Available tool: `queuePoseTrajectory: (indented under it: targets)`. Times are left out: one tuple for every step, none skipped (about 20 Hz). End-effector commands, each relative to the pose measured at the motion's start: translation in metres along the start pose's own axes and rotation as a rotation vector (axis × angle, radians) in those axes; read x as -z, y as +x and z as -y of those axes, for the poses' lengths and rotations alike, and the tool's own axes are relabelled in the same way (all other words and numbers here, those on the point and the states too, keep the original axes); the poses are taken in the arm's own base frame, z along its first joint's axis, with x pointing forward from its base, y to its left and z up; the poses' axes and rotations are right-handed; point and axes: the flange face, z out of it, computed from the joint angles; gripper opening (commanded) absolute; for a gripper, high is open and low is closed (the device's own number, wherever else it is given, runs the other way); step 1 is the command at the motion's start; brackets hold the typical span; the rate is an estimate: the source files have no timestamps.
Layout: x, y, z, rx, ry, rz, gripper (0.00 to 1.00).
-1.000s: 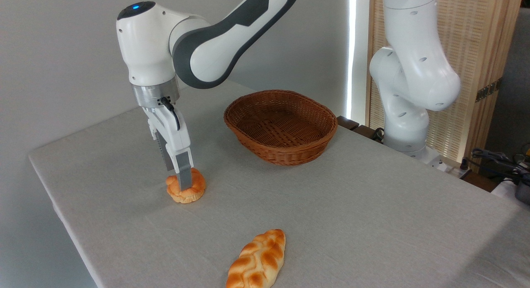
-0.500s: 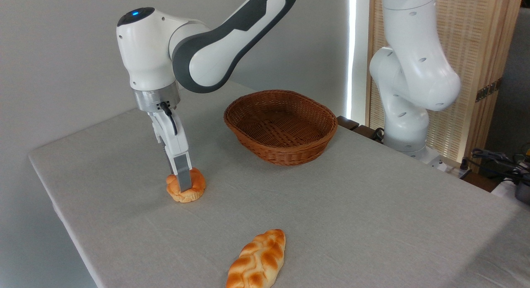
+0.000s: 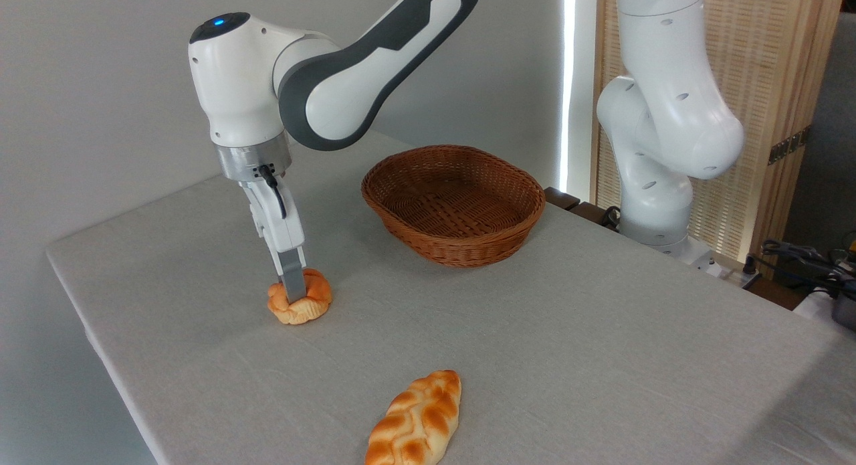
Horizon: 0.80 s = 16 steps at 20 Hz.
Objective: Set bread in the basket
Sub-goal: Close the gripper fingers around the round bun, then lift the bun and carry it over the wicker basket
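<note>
Gripping bread (image 3: 299, 304) on table (image 3: 568, 344) | jaws closed on it | basket (image 3: 454, 203) well apart

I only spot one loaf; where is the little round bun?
The bun sits on the table at left, under the robot's hand, left of the basket.

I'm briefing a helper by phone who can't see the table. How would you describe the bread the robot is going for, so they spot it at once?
Start at the wicker basket at the back of the grey table, then look down and left to where the gripper comes straight down. The bun sits under its fingers. It is small, round and knotted, unlike the long braided loaf near the front edge.
</note>
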Motion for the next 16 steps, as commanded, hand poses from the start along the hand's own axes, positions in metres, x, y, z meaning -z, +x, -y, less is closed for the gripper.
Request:
queuePoseTrajectory:
  targets:
    - [-0.003, 0.0, -0.002, -0.018, 0.011, -0.009, 0.12]
    - [-0.004, 0.0, -0.002, -0.018, 0.009, -0.006, 0.12]
    - [-0.001, -0.001, -0.003, -0.018, 0.009, -0.008, 0.12]
    - [0.003, -0.001, -0.002, -0.016, 0.013, -0.013, 0.12]
    - [0.01, -0.001, -0.001, -0.012, 0.021, -0.022, 0.12]
    - [0.021, -0.002, -0.001, -0.003, 0.031, -0.034, 0.12]
    - [0.029, -0.004, -0.003, 0.001, 0.032, -0.035, 0.12]
    - [0.038, -0.007, -0.007, -0.002, 0.025, -0.024, 0.12]
    - [0.05, -0.01, -0.012, -0.002, 0.012, -0.019, 0.12]
    - [0.067, -0.013, -0.019, -0.007, 0.009, -0.017, 0.12]
    - [0.08, -0.017, -0.024, -0.013, 0.008, -0.014, 0.12]
    - [0.09, -0.02, -0.029, -0.015, 0.007, -0.013, 0.12]
    - [0.102, -0.021, -0.039, -0.021, 0.004, -0.018, 0.12]
    - [0.114, -0.02, -0.055, -0.038, -0.009, -0.02, 0.12]
    - [0.125, -0.023, -0.065, -0.046, -0.02, -0.013, 0.12]
    - [0.136, -0.029, -0.075, -0.054, -0.032, -0.002, 0.13]
